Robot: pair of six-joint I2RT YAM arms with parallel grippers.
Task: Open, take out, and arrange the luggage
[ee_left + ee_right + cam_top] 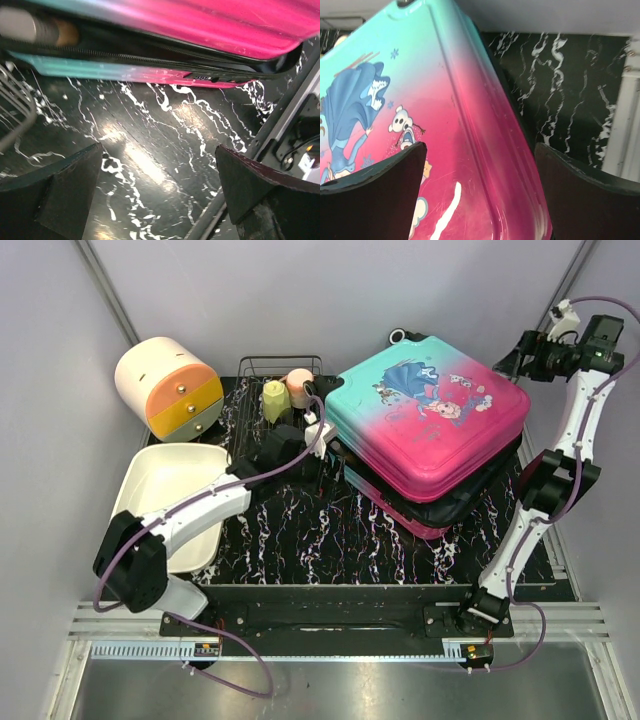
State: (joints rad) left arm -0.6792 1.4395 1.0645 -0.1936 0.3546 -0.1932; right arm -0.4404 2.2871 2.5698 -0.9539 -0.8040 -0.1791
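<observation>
The glossy hard-shell suitcase point(430, 410), with rounded corners and a cartoon girl print, lies flat at the far right of the black, white-veined marble-look mat point(330, 530). Its teal end points far-left and its hot pink end near-right. The lid sits ajar, with black zipper trim showing. The left gripper point(160, 160), beside the suitcase's left edge, and the right gripper point(480, 160), over its far right corner, are both spread wide and hold nothing.
</observation>
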